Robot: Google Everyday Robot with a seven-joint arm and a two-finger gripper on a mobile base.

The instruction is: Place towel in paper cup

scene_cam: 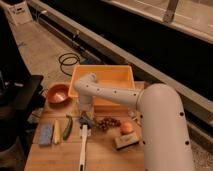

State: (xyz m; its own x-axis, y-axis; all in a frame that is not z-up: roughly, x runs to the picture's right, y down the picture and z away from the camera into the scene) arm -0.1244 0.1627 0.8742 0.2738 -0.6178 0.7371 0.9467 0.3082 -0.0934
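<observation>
My gripper [85, 119] hangs at the end of the white arm [112, 95]. It points down and is low over the wooden table [102, 155], just in front of the yellow tray [102, 80]. It is right above the head of a white-handled tool [82, 150]. I see no paper cup. A pale crumpled thing [36, 116] at the table's left edge may be the towel, but I cannot tell. Nothing shows in the gripper.
An orange bowl [57, 93] stands at the back left. A blue sponge [46, 134], a yellow piece [56, 132] and a green cucumber [67, 126] lie at the left. Grapes [107, 122], an orange fruit [127, 128] and a block [125, 142] lie to the right of the gripper.
</observation>
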